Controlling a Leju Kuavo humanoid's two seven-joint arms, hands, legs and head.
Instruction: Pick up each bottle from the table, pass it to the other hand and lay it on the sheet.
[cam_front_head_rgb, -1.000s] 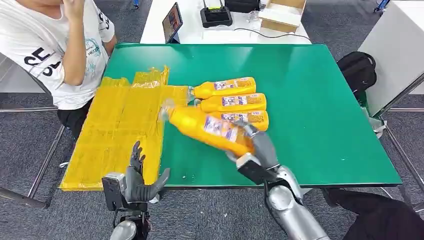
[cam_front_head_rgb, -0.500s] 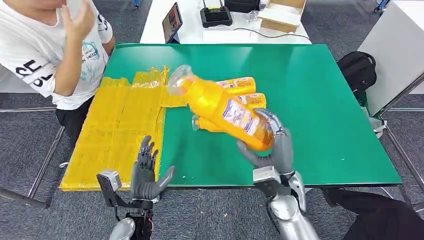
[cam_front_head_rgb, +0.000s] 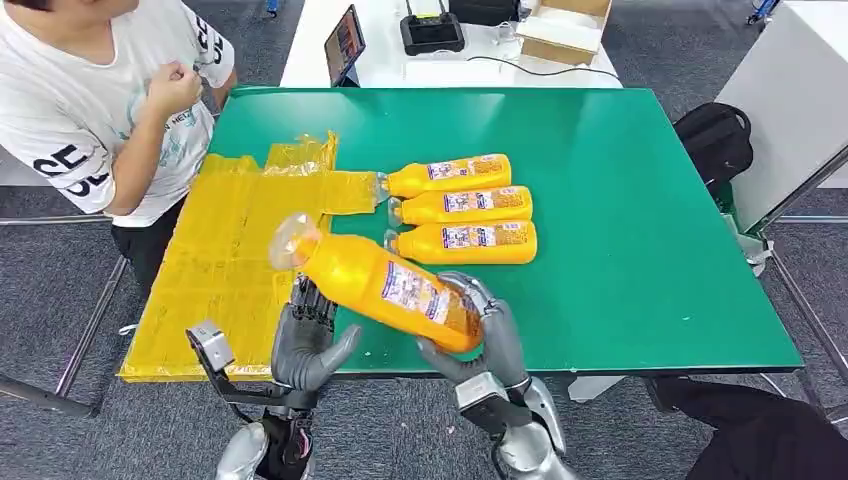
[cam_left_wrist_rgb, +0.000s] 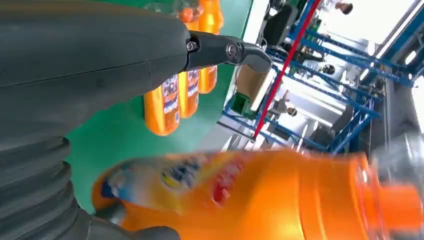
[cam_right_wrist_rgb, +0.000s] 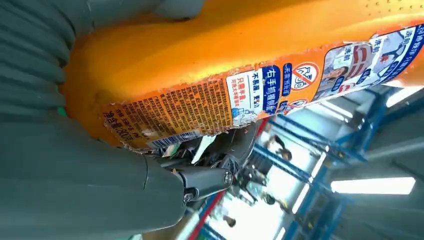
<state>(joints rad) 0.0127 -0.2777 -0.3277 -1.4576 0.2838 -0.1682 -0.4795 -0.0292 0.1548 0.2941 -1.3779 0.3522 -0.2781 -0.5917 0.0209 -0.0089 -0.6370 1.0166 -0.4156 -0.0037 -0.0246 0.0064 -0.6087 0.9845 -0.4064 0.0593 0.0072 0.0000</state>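
Bottle (cam_front_head_rgb: 385, 287), orange, labelled, gripped at its base by right hand (cam_front_head_rgb: 478, 335) above the worktop's (cam_front_head_rgb: 620, 200) near edge, neck tilted toward the yellow sheet (cam_front_head_rgb: 235, 250); left hand (cam_front_head_rgb: 305, 340) beneath its neck end, fingers spread, holding nothing; three bottles (cam_front_head_rgb: 462, 209) lying mid-worktop, side by side; seated person (cam_front_head_rgb: 95, 110) at far left corner.
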